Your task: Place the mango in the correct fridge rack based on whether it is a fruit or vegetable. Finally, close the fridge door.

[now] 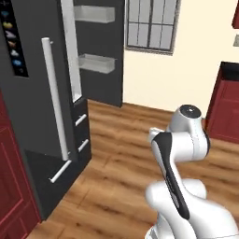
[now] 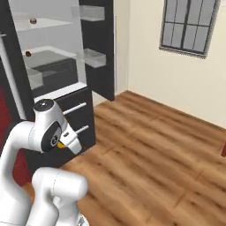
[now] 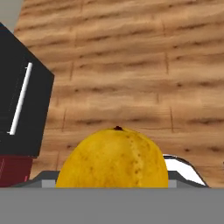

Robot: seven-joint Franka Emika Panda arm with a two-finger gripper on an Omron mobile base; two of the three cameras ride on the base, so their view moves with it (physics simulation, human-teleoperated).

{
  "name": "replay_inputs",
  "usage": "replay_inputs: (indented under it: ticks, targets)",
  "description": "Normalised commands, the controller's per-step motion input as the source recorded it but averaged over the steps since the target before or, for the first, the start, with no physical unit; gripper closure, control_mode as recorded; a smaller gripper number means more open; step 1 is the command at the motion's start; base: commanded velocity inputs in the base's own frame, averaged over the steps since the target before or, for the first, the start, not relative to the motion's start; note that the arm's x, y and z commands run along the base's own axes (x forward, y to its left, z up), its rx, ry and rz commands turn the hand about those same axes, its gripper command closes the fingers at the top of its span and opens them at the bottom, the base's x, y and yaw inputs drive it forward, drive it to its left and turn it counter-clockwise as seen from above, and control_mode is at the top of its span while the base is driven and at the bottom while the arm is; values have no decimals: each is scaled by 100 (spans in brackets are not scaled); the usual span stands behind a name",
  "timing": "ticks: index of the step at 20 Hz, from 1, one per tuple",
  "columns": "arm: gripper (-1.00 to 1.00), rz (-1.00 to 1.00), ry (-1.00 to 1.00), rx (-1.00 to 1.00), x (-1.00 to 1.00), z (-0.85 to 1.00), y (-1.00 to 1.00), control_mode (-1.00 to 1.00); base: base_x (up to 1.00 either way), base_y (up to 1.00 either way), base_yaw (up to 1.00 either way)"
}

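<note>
The mango (image 3: pixel 113 158), yellow-orange with a small dark stem mark, sits close to the hand camera, above the wooden floor. My gripper (image 2: pixel 67 143) is tucked low beside the arm, in front of the fridge drawers, and is shut on the mango (image 2: pixel 61 145), of which just a yellow sliver peeks out. The fruit hides the fingertips. The fridge door (image 2: pixel 99 48) stands wide open, with clear bins on its inner face. Inside the white interior, pale fridge racks (image 2: pixel 49 53) span the width. The upper one (image 2: pixel 42 24) carries a reddish-brown round item (image 2: pixel 33 20), the lower a dark one (image 2: pixel 28 54).
The fridge's other dark door (image 1: pixel 35 93), with an icon column and a long white bar handle (image 1: pixel 55 105), is closed. Below are dark drawers (image 1: pixel 80 120) with white handles. Wooden floor (image 2: pixel 154 145) stretches to the right. Red cabinets (image 1: pixel 226 107) stand at the far right, and a window (image 2: pixel 190 24) is in the wall.
</note>
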Motion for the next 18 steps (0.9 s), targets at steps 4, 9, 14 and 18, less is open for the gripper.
replay_inputs:
  ticks: [4, 9, 14, 18]
  targets:
    - [100, 0, 0, 0, 0, 0, 0, 100, 91, -71, 58]
    - [100, 0, 0, 0, 0, 0, 0, 100, 94, -70, 54]
    - [100, 0, 0, 0, 0, 0, 0, 100, 96, -63, 59]
    - [100, 0, 0, 0, 0, 0, 0, 100, 87, -49, 53]
